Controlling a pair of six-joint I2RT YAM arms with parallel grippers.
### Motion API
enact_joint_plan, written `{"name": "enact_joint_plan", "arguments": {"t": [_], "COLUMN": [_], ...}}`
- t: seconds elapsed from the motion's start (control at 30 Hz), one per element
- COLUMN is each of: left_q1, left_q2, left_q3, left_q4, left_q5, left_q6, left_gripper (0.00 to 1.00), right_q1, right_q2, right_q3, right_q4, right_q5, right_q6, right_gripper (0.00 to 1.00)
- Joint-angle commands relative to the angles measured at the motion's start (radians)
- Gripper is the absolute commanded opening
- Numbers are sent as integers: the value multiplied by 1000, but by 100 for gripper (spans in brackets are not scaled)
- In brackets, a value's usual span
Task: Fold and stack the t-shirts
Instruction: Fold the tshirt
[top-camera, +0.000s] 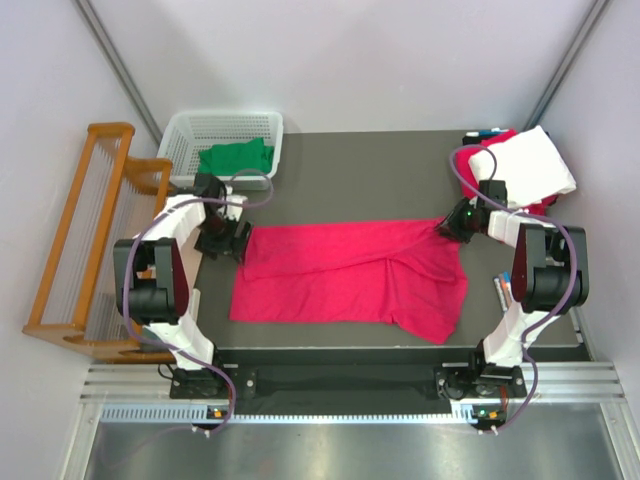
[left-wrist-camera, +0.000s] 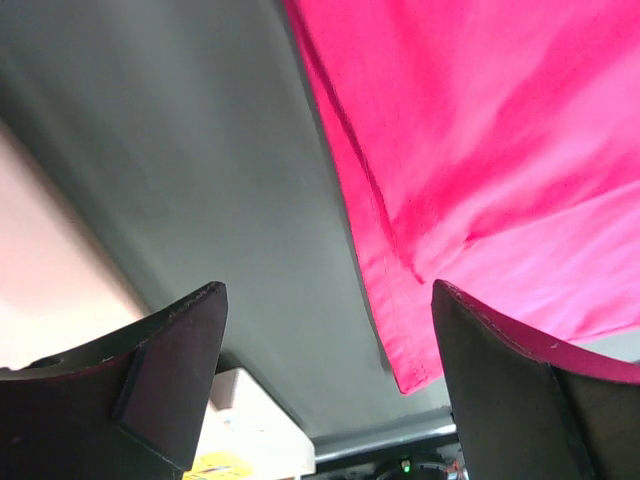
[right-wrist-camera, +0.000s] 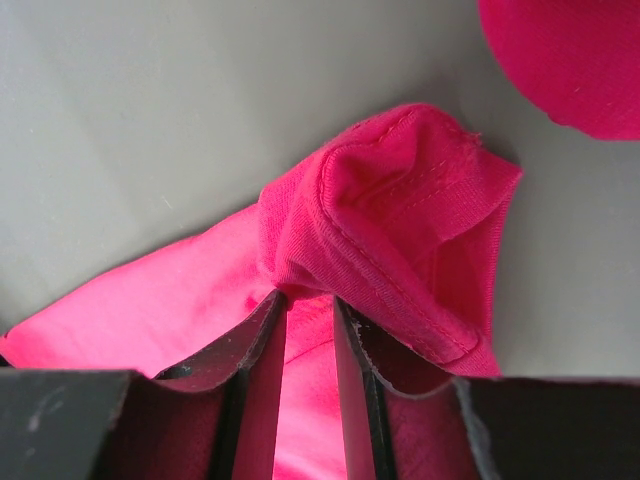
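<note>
My left pincer (top-camera: 222, 240) stands spread wide with nothing between its fingers (left-wrist-camera: 175, 370). It hovers low over the dark tabletop (top-camera: 350, 190), just beside the left edge of the crimson-pink t-shirt (top-camera: 350, 275). From the left wrist, the shirt's hemmed edge (left-wrist-camera: 385, 250) runs down the bare tabletop (left-wrist-camera: 200, 150) ahead of my open fingers, and its corner ends close to the right one.

My right pincer (top-camera: 450, 225) is pinching the far right corner of the same shirt. From the right wrist, the two fingers (right-wrist-camera: 255, 350) are pressed close on a thin fold of cloth, and a bunched, stitched hem (right-wrist-camera: 400, 220) bulges up just past the pincer's tips (right-wrist-camera: 308, 310), raised off the grey surface (right-wrist-camera: 150, 100).

The crimson-pink t-shirt lies spread across the middle of the tabletop, mostly flat, with creases running from the held corner and a loose flap reaching toward the near right.

The green t-shirt (top-camera: 235, 157) lies crumpled inside the white lattice basket (top-camera: 225, 125) at the far left corner. The white t-shirt (top-camera: 530, 165) lies at the far right corner, with a bit of red cloth (top-camera: 500, 140) showing from under it. A wooden rack (top-camera: 80, 240) stands left of the tabletop, and a few small pens (top-camera: 503, 288) lie at its right edge beside my right arm.
</note>
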Motion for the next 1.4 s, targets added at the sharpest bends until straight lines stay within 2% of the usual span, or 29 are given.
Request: {"name": "enact_joint_plan", "arguments": {"t": [0.0, 0.13, 0.2, 0.4, 0.53, 0.8, 1.0, 1.13, 1.2, 1.37], "left_q1": [-8, -62, -69, -140, -146, -146, -146, -146, -148, -146], "left_q2": [-26, -37, -43, -55, -62, -85, -72, -60, -56, -49], "left_q3": [147, 197, 199, 106, 58, -37, -45, -51, -62, -77], "left_q4": [-55, -73, -78, -49, -35, -1, 16, 14, 16, 25], "left_q5": [23, 38, 61, 43, 42, 13, -3, 22, 29, 19], "left_q6": [-36, -69, -83, -105, -108, -100, -100, -112, -111, -108], "left_gripper": [88, 87, 87, 86, 86, 85, 82, 42, 38, 38], "right_q1": [-9, -2, 13, 52, 52, 50, 50, 50, 50, 50], "right_q2": [31, -18, -100, -294, -277, -227, -231, -231, -231, -234], "right_q3": [12, 8, 9, 54, 92, 54, 54, 57, 55, 55], "right_q4": [-53, -50, -61, -133, -180, -144, -150, -154, -154, -157], "right_q5": [21, 18, 53, 167, 163, 133, 140, 147, 147, 150], "right_q6": [-28, -50, -70, -113, -123, -100, -103, -103, -103, -102], "right_gripper": [27, 31, 34, 39, 39, 37, 36, 34, 34, 34]}}
